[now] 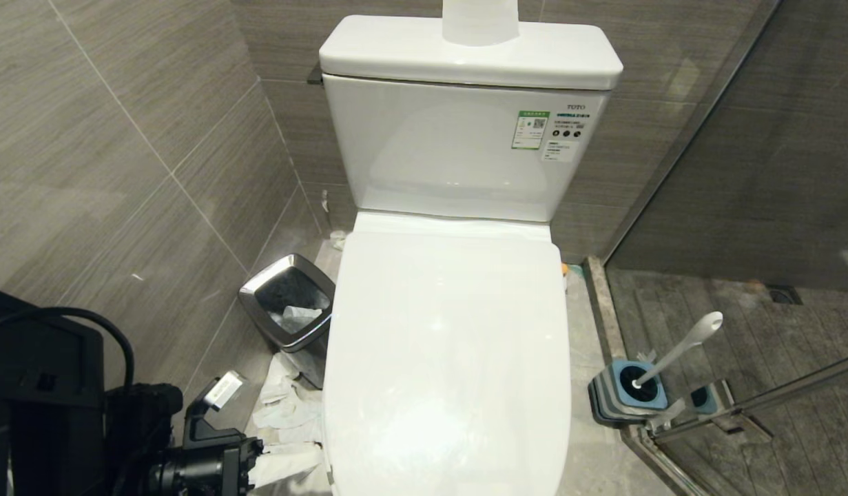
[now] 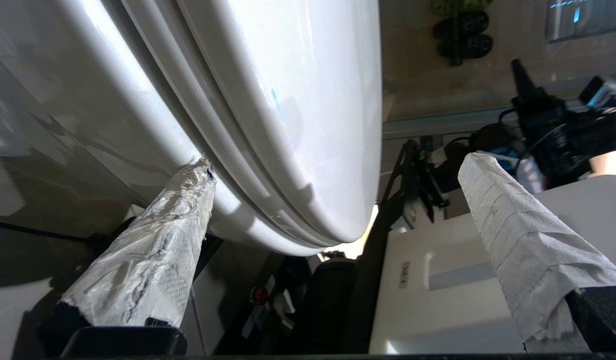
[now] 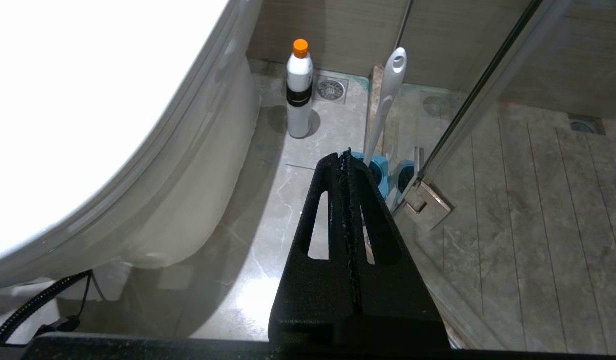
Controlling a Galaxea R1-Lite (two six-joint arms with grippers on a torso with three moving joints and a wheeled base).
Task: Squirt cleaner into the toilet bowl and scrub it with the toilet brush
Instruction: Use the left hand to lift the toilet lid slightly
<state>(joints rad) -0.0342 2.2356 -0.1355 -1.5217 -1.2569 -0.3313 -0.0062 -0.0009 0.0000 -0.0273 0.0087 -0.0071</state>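
Paper-wrapped fingers (image 2: 152, 260) of the left tool (image 2: 338, 200) fill the left wrist view, spread wide with nothing between them — one tip touches the underside of the toilet bowl (image 1: 448, 358) rim at its front edge, just below the closed seat and lid. From the head view that tool sits low at the toilet's front left corner, beside crumpled paper on the floor (image 1: 289, 406). The right tool (image 3: 344, 165) is pressed shut and empty, hanging over the floor to the toilet's right. Risk lies in the lift: if the fingers catch only the rim or slip off the smooth lid edge, the lid could drop back, or seat and lid may rise together, leaving the basin covered — and the loose wrapping could snag or tear. The cleaner (image 3: 299, 90) stands upright on the floor near the toilet's base, cap on. The toilet brush (image 1: 678, 348) leans in its blue-and-grey holder (image 1: 627, 393) by the glass door. The waste bin (image 1: 289, 303), left of the toilet, holds crumpled paper.
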